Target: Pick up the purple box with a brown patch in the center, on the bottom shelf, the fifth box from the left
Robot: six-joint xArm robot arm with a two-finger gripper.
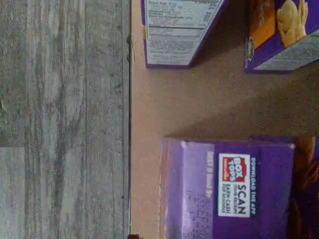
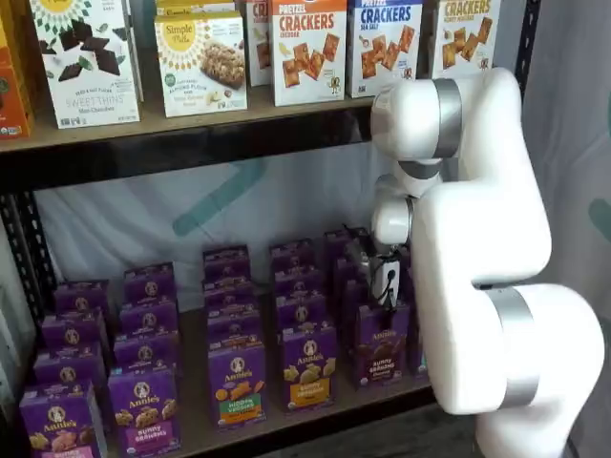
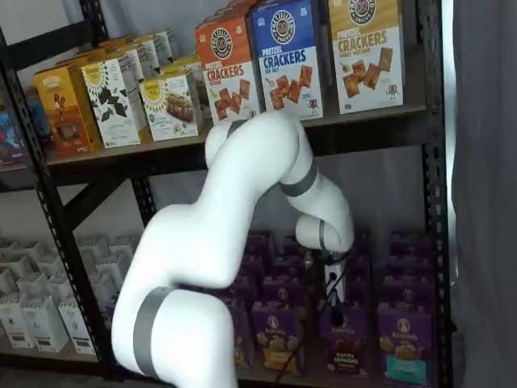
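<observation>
The purple box [image 2: 380, 349] with dark brown cookies on its front stands at the front of the bottom shelf [image 2: 195, 382], right of an orange-banded carton. It also shows in a shelf view [image 3: 343, 335]. My gripper [image 2: 384, 282] hangs just above and slightly behind its top; in a shelf view [image 3: 331, 281] it sits over the same box. The fingers are not plainly seen, so I cannot tell open from shut. The wrist view shows a purple carton top [image 1: 234, 191] with a Box Tops label, brown along one edge, on the bare shelf board [image 1: 199, 104].
Rows of purple Annie's cartons [image 2: 237, 382] fill the bottom shelf, several deep. In the wrist view two more cartons [image 1: 179, 30] [image 1: 284, 35] stand nearby, and grey plank floor [image 1: 60, 119] lies beyond the shelf edge. Cracker boxes [image 2: 307, 48] line the upper shelf.
</observation>
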